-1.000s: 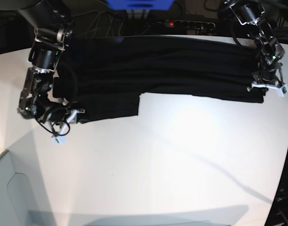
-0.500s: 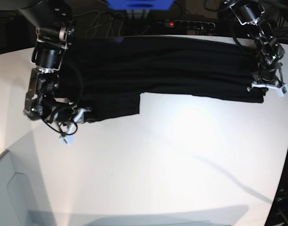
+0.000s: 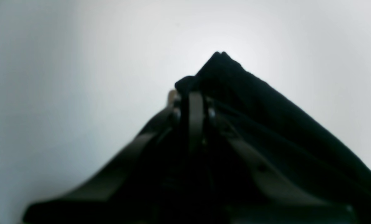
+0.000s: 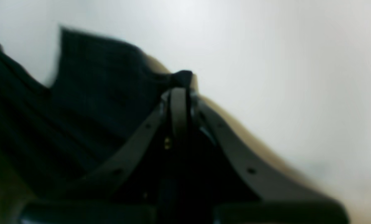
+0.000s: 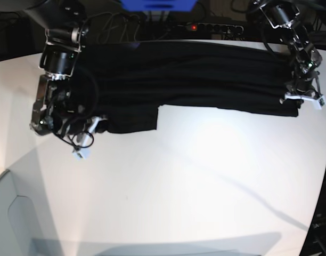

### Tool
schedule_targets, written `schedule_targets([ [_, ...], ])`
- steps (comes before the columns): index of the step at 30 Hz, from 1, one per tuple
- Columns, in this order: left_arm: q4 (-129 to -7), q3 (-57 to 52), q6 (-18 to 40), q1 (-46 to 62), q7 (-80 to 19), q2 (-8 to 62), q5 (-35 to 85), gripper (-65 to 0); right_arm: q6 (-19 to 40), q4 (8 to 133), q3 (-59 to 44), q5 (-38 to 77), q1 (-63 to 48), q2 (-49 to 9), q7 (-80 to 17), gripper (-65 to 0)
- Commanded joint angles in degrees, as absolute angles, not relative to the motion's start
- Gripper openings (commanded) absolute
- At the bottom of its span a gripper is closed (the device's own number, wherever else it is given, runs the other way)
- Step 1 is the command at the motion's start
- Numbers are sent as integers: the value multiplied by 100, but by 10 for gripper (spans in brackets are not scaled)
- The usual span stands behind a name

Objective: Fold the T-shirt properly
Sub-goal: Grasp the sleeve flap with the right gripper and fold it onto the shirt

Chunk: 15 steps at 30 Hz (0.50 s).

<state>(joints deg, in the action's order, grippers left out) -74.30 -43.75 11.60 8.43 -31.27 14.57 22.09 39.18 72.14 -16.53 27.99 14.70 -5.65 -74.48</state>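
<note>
White table point(image 5: 205, 186) bears the black T-shirt point(image 5: 195, 74).

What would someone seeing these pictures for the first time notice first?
Most likely the T-shirt, a long black band of fabric stretched across the far side of the white table, with a sleeve-like flap hanging toward the near side. Next, the two arms at its ends: the left gripper pinching the end on the base view's right, and the right gripper shut on the fabric edge at the other end.
</note>
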Motion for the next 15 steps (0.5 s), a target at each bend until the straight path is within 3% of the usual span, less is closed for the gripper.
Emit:
schedule_targets([
  [1, -7512, -4400, 1147, 822, -3081, 1552, 2220, -650, 4000, 7521, -1675, 2853, 1569, -611, -7486, -650],
  [15, -7512, -4400, 1147, 804, -3081, 1543, 2220, -650, 4000, 11160, -1640, 2844, 576, -110, -8000, -650],
])
